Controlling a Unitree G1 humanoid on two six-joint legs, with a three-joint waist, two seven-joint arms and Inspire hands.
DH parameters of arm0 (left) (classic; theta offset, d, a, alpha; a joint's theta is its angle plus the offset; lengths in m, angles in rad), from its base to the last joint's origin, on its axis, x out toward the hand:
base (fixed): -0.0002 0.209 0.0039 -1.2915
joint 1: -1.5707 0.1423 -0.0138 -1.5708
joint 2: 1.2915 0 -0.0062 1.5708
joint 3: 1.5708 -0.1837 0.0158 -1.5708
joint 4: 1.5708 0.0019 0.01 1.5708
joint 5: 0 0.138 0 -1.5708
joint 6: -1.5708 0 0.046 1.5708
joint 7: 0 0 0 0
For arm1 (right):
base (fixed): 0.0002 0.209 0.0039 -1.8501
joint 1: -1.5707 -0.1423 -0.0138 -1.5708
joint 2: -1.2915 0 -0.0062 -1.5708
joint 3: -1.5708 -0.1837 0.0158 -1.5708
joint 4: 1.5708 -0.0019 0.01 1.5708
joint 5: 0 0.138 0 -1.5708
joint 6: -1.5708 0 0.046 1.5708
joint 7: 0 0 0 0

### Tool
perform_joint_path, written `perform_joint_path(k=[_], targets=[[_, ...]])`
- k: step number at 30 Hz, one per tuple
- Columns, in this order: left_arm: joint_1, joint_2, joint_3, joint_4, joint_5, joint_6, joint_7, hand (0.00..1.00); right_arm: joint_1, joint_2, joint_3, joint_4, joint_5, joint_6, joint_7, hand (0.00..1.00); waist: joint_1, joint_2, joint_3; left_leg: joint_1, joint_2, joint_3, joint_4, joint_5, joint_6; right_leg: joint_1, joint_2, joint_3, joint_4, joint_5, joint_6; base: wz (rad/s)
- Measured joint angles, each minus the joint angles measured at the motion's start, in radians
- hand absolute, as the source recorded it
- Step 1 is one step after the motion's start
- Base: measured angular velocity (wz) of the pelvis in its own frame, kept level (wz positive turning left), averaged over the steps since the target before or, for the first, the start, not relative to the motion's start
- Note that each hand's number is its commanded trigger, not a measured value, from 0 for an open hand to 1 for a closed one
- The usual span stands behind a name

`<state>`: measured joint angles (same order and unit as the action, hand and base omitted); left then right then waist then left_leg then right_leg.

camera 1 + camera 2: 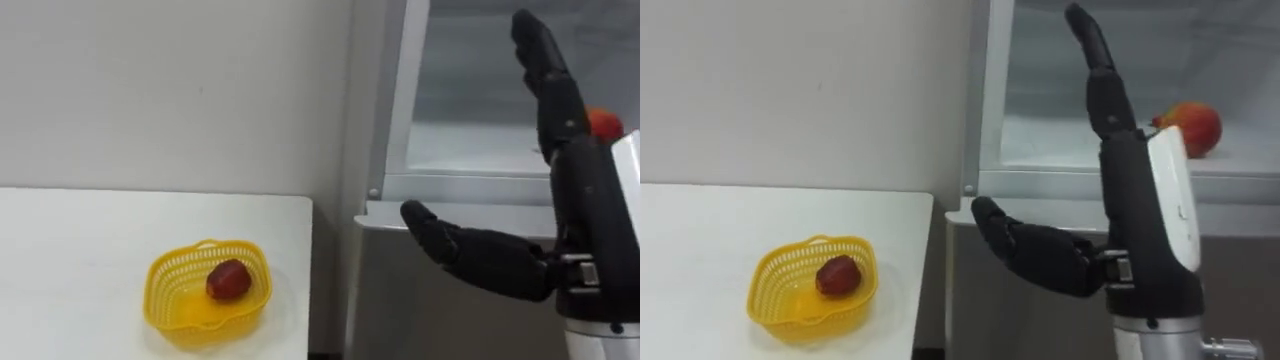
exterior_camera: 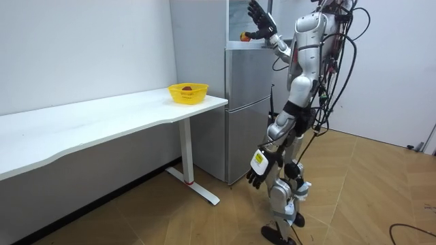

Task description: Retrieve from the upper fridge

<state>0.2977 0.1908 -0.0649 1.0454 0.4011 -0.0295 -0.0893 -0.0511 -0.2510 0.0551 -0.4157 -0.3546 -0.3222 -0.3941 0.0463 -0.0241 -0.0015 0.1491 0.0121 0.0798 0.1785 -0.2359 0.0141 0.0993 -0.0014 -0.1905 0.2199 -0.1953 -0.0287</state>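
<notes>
Looks like the reach-in step: the right hand [image 1: 1130, 190] is up at the open upper fridge compartment [image 1: 1060, 150], fingers straight, thumb spread wide, holding nothing, while the left hand [image 2: 257, 170] just hangs by the thigh. The reddish fruit [image 1: 1188, 125] sits on the shelf at roughly 2 o'clock from the palm, further in and not touched. I'd guess the next move is shifting toward 2 o'clock and closing around it, then over to the yellow basket [image 1: 765, 275] at 9 o'clock.
</notes>
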Motion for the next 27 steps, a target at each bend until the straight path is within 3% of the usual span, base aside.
perform_joint_path(k=[6, 15, 27], targets=[[-0.017, -0.005, -0.015, 0.045, 0.0, -0.016, 0.002, 0.0, 0.039, 0.0, -0.007, -0.034, -0.009, -0.03, -0.049, 0.0, -0.039, 0.005, -0.0023, 0.003, 0.002, 0.002, -0.006, 0.0, -0.001, -0.002, 0.004, 0.008, 0.001, 0.0, 0.0, -0.02], [-0.037, -0.013, -0.037, 0.079, -0.006, -0.018, 0.022, 0.0, 0.043, -0.001, -0.007, -0.034, -0.008, -0.037, -0.091, 0.0, -0.043, 0.009, -0.0023, 0.002, 0.002, 0.021, -0.009, 0.0, 0.0, -0.017, 0.005, 0.027, 0.011, 0.0, 0.0, -0.07], [-0.034, -0.016, -0.034, 0.078, -0.017, -0.018, 0.043, 0.0, 0.044, -0.002, -0.024, -0.024, 0.044, -0.034, -0.081, 0.0, -0.042, -0.007, -0.0092, 0.006, 0.002, 0.024, -0.009, 0.0, 0.0, -0.015, 0.005, 0.034, 0.001, 0.0, 0.0, 0.0]])
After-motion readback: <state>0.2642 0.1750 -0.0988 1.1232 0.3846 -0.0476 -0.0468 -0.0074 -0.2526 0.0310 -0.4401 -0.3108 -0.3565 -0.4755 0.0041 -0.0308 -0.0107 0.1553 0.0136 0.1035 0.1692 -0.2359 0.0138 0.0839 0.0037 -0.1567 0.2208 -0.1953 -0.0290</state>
